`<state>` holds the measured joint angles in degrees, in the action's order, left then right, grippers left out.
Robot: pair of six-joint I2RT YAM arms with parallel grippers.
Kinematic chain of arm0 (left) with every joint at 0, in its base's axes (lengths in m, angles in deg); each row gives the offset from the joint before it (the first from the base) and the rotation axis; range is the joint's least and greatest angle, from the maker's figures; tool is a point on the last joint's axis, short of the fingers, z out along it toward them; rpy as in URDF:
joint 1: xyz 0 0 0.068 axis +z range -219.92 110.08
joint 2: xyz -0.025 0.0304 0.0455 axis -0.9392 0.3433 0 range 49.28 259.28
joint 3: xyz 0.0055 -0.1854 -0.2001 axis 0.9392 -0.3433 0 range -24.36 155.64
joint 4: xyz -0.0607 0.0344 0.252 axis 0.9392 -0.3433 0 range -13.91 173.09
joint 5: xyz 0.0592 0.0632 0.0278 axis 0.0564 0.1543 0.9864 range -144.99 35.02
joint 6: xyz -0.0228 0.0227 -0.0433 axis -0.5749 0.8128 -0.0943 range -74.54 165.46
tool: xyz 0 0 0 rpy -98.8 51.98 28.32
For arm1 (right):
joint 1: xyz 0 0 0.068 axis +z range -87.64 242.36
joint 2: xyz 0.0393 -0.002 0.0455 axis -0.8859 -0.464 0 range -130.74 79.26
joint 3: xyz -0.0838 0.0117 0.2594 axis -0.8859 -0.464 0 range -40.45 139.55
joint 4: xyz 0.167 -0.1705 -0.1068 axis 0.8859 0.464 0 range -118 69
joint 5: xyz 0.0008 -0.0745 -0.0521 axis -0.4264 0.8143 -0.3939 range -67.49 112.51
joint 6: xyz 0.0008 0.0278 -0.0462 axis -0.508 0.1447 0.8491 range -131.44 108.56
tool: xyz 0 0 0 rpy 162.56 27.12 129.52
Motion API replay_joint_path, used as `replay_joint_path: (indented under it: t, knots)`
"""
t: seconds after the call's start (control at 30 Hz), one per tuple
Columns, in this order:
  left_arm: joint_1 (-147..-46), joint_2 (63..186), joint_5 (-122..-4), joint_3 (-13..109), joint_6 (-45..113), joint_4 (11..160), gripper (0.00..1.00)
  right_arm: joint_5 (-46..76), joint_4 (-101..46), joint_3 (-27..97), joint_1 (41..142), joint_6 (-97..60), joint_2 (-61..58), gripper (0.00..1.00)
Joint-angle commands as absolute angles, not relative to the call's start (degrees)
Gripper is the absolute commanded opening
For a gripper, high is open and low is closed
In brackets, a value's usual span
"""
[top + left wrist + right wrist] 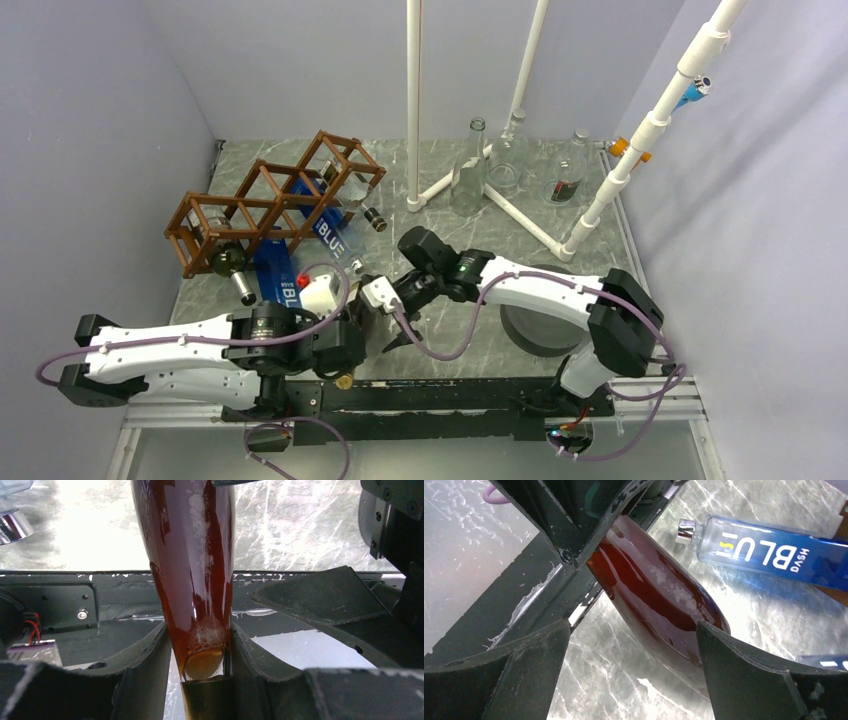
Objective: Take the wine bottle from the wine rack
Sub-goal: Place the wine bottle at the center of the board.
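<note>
The wine bottle [190, 555] holds red-brown liquid and hangs free of the brown wooden wine rack [275, 200], which stands at the back left. My left gripper [202, 670] is shut on the bottle's neck just above its gold foil top, near the table's front edge. In the top view the left gripper [350, 350] sits between the two arms. My right gripper [631, 630] is open beside the bottle's body [654, 595], whose glass runs close to one finger [734, 670]. The right gripper [398, 335] hovers just right of the left one.
A blue bottle [769, 552] lies on the table by the rack, and a dark bottle [232, 265] and a clear one [355, 195] stay in its cells. Clear glass bottles [468, 170] and a white pipe frame [500, 205] stand at the back. A black rail [450, 395] edges the front.
</note>
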<state>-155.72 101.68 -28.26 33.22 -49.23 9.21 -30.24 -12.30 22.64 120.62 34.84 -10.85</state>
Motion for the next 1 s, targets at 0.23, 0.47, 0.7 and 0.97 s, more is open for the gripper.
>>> replay_joint_path:
  t: [0.23,0.47,0.7,0.97]
  knots:
    - [-146.9,103.3,-30.8,38.4,-33.0,28.7,0.00,-35.5,-25.7,13.9,115.1,33.6,-3.4,1.00]
    - [-143.5,105.0,-37.2,40.4,-29.2,29.7,0.00,-35.2,-23.0,14.5,115.1,36.2,-2.4,1.00]
    - [-138.4,107.4,-43.6,42.6,-23.9,32.7,0.00,-34.3,-20.4,14.1,115.0,39.2,-1.0,1.00]
    - [-133.2,111.0,-49.8,46.7,-18.2,35.1,0.00,-33.6,-22.8,12.3,113.2,38.4,-0.2,1.00]
